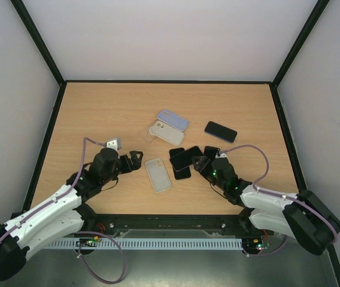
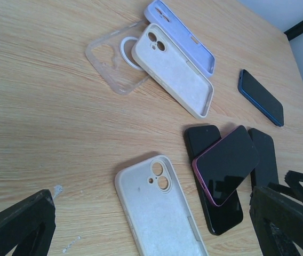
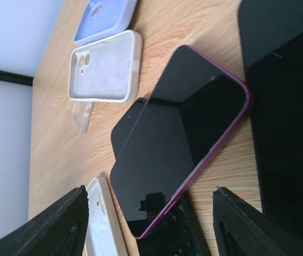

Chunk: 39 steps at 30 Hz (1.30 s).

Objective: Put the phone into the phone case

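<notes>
A cream phone case (image 1: 158,174) lies open side up at the front centre; it also shows in the left wrist view (image 2: 159,210) and at the right wrist view's lower left (image 3: 101,224). A purple-edged phone (image 1: 186,158) lies screen up, tilted across a black phone (image 1: 179,164); the left wrist view (image 2: 227,164) and right wrist view (image 3: 178,133) show it too. My left gripper (image 1: 135,160) is open and empty, left of the cream case. My right gripper (image 1: 199,164) is open and empty, just right of the purple-edged phone.
A second cream case (image 1: 167,133), a lilac case (image 1: 173,119) and a clear case (image 1: 148,133) lie at the back centre. A blue-edged phone (image 1: 220,131) lies to the back right. Another black phone (image 1: 212,152) lies by my right gripper.
</notes>
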Each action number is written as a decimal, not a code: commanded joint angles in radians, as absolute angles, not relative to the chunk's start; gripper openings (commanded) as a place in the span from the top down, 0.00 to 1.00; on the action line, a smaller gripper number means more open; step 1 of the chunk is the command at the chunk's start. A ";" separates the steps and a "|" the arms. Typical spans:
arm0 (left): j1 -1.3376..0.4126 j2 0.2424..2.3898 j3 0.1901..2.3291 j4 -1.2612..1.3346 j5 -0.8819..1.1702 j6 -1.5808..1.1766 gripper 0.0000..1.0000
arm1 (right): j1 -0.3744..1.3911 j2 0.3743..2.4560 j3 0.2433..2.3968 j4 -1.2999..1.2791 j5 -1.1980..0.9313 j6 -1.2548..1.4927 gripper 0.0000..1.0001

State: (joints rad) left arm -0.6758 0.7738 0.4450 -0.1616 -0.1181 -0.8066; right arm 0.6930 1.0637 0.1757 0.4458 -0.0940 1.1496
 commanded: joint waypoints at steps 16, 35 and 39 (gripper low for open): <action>-0.591 0.827 0.410 -0.058 0.040 -0.774 0.00 | 0.689 1.466 0.143 0.960 -0.079 1.379 0.46; -0.587 0.800 0.410 -0.063 0.066 -0.787 0.00 | 0.656 1.857 0.120 1.553 -0.156 1.481 0.91; -0.583 0.797 0.410 -0.061 0.075 -0.785 0.00 | 0.645 1.826 0.119 1.547 -0.181 1.448 0.98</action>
